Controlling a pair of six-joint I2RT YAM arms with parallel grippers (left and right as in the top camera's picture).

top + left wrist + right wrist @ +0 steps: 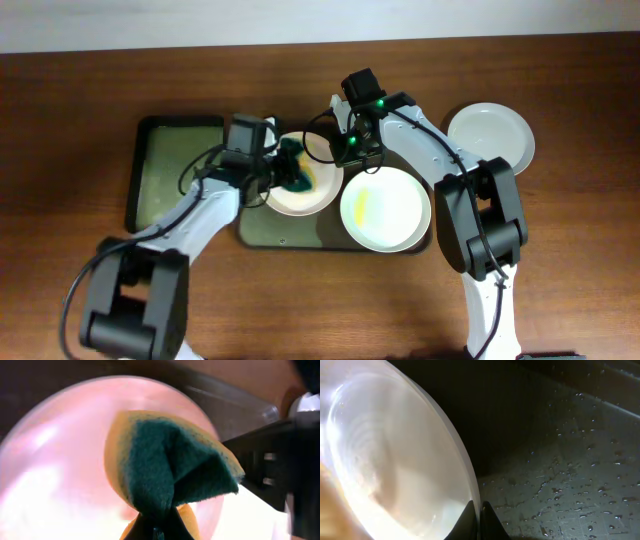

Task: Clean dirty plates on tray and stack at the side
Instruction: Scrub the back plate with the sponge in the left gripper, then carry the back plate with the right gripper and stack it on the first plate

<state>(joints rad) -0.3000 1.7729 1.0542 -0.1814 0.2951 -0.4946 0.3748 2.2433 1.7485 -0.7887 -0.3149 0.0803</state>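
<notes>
the left jaws are clenching the sponge (170, 465) over the dirty plate (305, 200) on the tray (285, 236), and the right jaws are gripping its rim. i'd be pressing the green side flat and circling across the smears.

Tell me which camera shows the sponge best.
Left wrist: the sponge takes up the middle of the frame, green side folded outward, pinched in the left tool over a plate. Overhead shows a dark green patch on that plate. Right wrist shows just a blurred yellow bit of it, besides the plate and wet tray.
</notes>
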